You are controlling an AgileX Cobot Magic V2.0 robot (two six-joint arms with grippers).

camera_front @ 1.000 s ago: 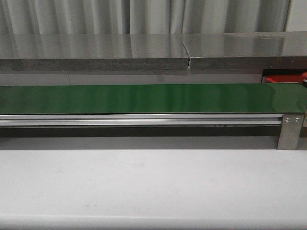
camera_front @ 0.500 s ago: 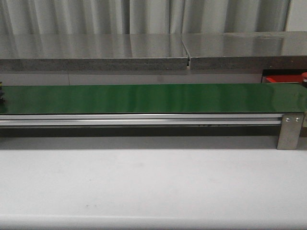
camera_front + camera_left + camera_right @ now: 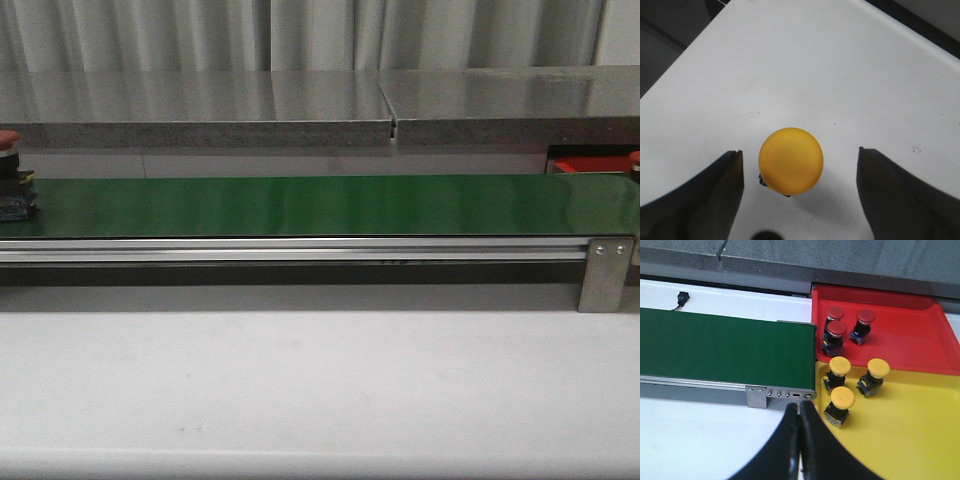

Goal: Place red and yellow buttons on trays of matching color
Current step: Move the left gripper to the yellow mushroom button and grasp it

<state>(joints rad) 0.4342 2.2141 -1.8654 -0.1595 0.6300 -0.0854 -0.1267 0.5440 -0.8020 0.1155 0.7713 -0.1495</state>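
Meanwhile: one red button on the belt, six already sorted

Now, at the far left end of the green belt (image 3: 320,205), a red button (image 3: 10,175) on a dark base stands upright, partly cut off by the edge of the front view. At the belt's right end only a sliver of the red tray (image 3: 590,165) shows from the front.

From the right wrist, the red tray (image 3: 900,320) holds three red-capped buttons (image 3: 836,330), and the yellow tray (image 3: 920,420) just beside it holds three yellow-capped buttons (image 3: 840,367) — both trays sit against the belt's end. The right gripper (image 3: 800,440) is closed, its fingers pressed together with nothing between them.

The left gripper (image 3: 800,170) is spread wide — a yellow button (image 3: 790,160) stands on the white desk (image 3: 805,70) between its fingers, touching neither.
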